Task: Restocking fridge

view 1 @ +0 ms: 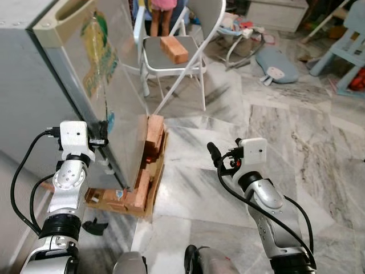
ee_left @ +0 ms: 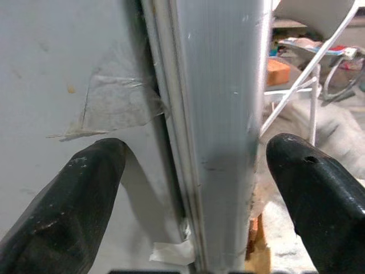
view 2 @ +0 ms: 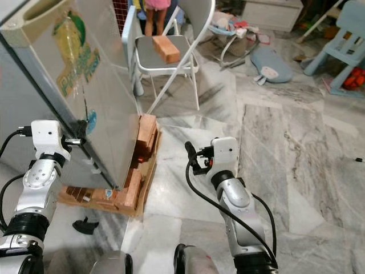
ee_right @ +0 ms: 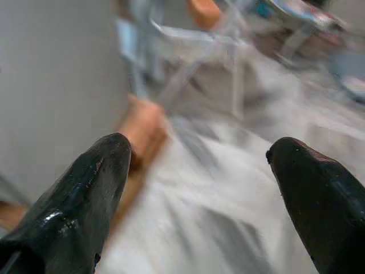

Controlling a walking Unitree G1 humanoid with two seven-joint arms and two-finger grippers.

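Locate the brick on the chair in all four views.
Left eye: brick lies on the chair, upper middle.
Right eye: brick on the same seat, upper middle.
Left wrist: orange brick past the edge of the fridge door, behind the chair's white legs.
Right wrist: blurred orange brick on the seat, far ahead.
Shared landmark: the chair.
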